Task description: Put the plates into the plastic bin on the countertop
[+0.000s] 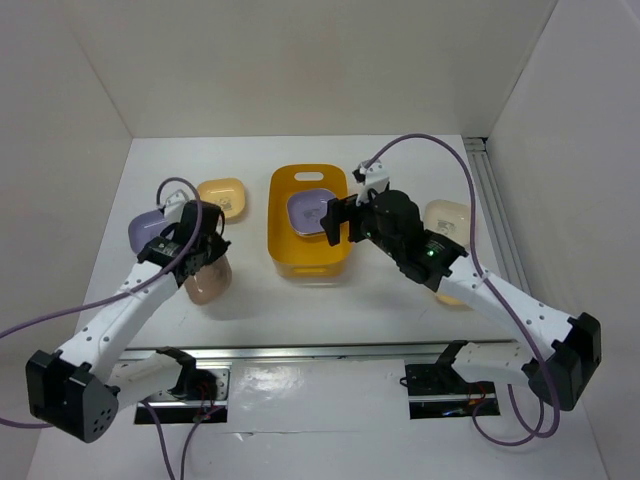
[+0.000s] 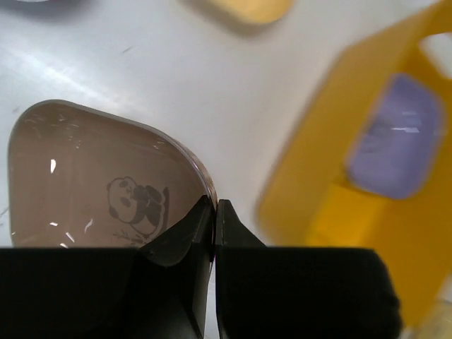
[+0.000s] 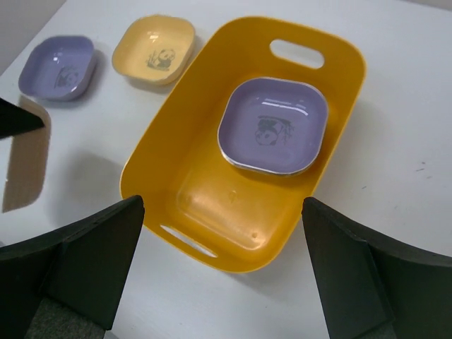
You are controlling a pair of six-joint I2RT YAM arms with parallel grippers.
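Observation:
The orange-yellow plastic bin stands mid-countertop with one purple plate inside. My left gripper is left of the bin, shut on the rim of a pink plate. The left wrist view shows its jaws pinched on the edge of that panda-print pink plate. My right gripper hangs open and empty over the bin, near its purple plate. A purple plate and a yellow plate lie at the far left.
A cream plate lies right of the bin, and a yellow plate shows partly under my right arm. White walls close in the back and both sides. A metal rail runs along the right edge.

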